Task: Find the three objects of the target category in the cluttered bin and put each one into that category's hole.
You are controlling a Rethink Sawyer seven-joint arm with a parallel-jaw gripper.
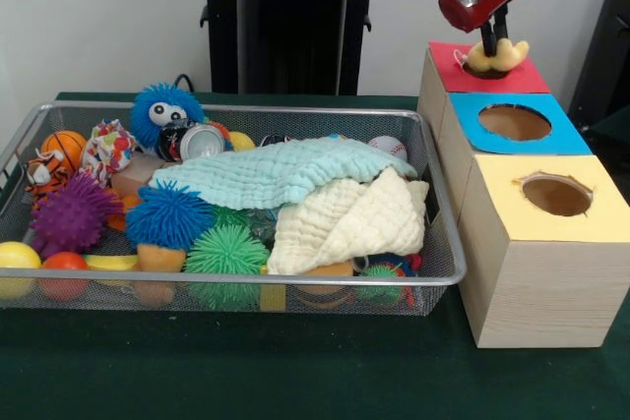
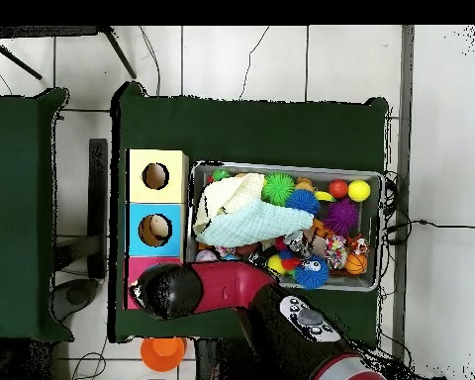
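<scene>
Yellow plush point(image 1: 497, 57) hangs clamped in the tool point(image 1: 495, 44), right over the hole of the red-topped box point(image 1: 522, 78) at the far end of a row of three wooden boxes. Beside it stands the blue-topped box point(image 1: 554, 141), then the yellow-topped box point(image 1: 600, 215), each with a round hole. On the green table point(image 1: 295, 371), the wire-mesh bin point(image 1: 448, 277) sits just beside the boxes, crowded with puffer balls, a can point(image 1: 200, 141) and two cloths: a pale blue cloth point(image 1: 276, 172) over a cream cloth point(image 1: 349, 228). An orange striped tiger point(image 1: 44, 172) lies at the bin's other end, by a small basketball point(image 1: 67, 146).
</scene>
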